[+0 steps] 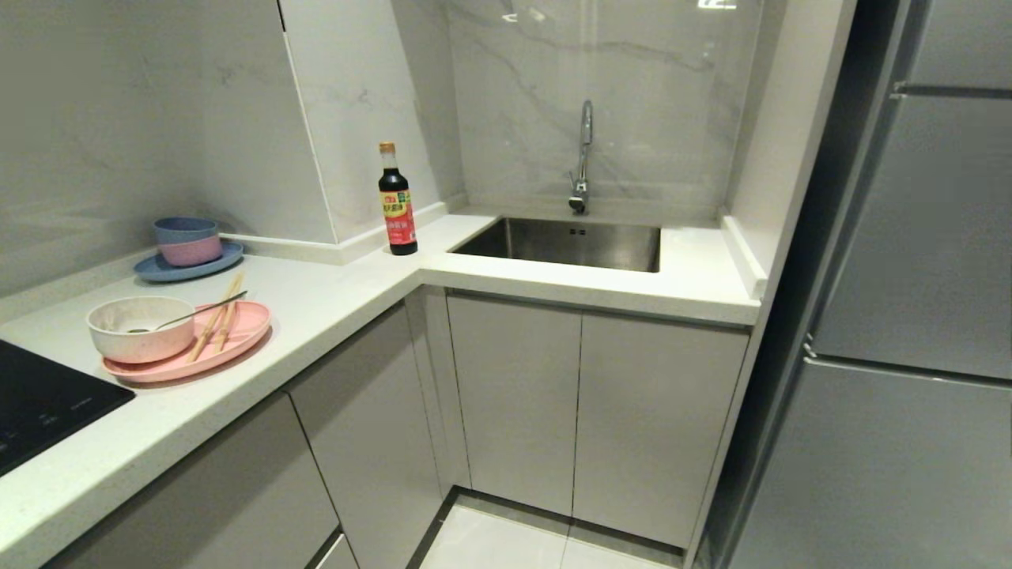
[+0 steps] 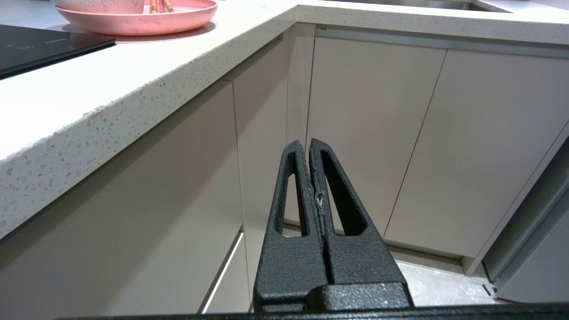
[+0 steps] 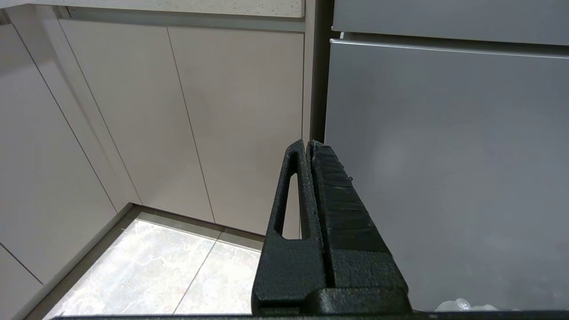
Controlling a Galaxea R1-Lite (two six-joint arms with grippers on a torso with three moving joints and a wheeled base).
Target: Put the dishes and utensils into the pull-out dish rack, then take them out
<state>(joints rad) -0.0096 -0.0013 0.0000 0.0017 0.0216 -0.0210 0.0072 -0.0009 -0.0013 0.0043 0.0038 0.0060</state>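
Pink oval plate [image 1: 237, 336] at left of head view on countertop [image 1: 332, 308], bearing cream bowl [image 1: 138, 325], chopsticks [image 1: 215, 316], spoon [image 1: 198, 311]. Left gripper [image 2: 307, 143] clenched, empty, low before cabinet doors [image 2: 369, 133], plate well above. Right gripper [image 3: 307, 143] likewise pressed together, beside fridge [image 3: 444, 155].

I see an L-shaped white speckled counter [image 1: 332, 316] w/ grey cabinet fronts [image 1: 514, 395], steel sink [image 1: 569, 245] & tap [image 1: 583, 158], marble wall [image 1: 601, 95], grey fridge [image 1: 909, 316], pale tiled floor [image 1: 506, 545].
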